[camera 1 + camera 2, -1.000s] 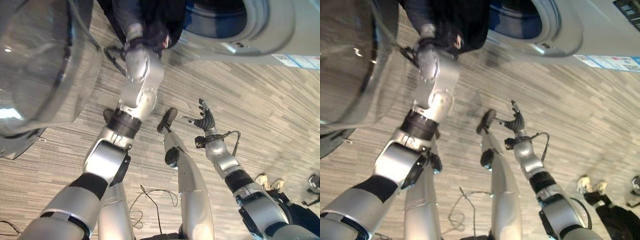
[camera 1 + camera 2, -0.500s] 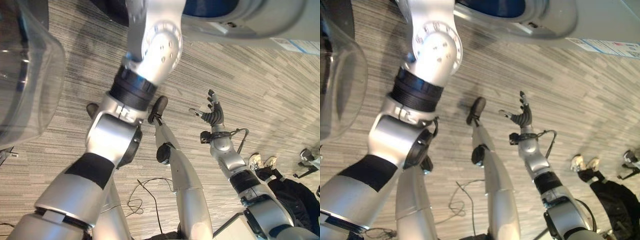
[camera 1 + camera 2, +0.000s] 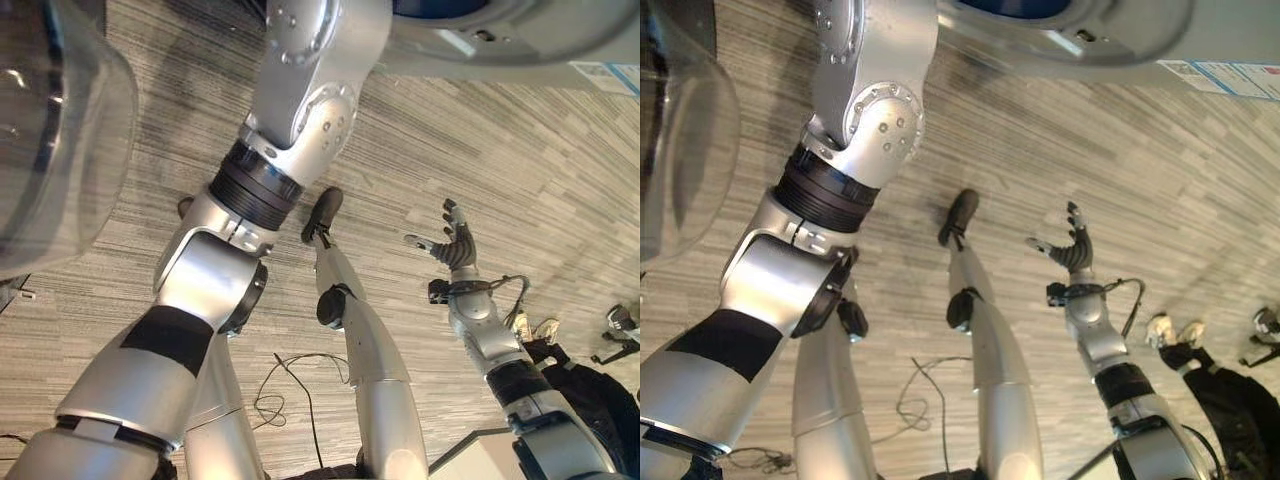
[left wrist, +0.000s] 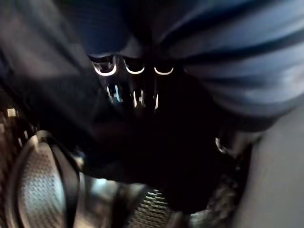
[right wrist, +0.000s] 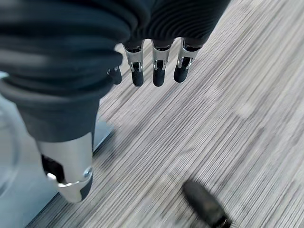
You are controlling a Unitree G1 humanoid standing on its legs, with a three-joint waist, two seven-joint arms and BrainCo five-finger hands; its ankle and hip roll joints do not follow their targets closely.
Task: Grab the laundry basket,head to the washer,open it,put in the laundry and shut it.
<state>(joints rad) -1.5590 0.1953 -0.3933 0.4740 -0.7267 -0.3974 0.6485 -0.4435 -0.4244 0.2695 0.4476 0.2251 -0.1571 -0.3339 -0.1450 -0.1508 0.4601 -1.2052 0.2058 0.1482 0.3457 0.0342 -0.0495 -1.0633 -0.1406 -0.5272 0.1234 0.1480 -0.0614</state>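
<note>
Now left arm [image 3: 300,110] seemingly deeper in

Grey striped carpet floor [image 3: 520,160] carries the washer [image 3: 520,30] and a person's pale shoes [image 3: 535,328].

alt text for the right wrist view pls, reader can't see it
The robot's right hand hangs empty over striped grey flooring, its silver dark-tipped fingers relaxed and pointing down, touching nothing. A pale grey panel shows at one corner.
</note>
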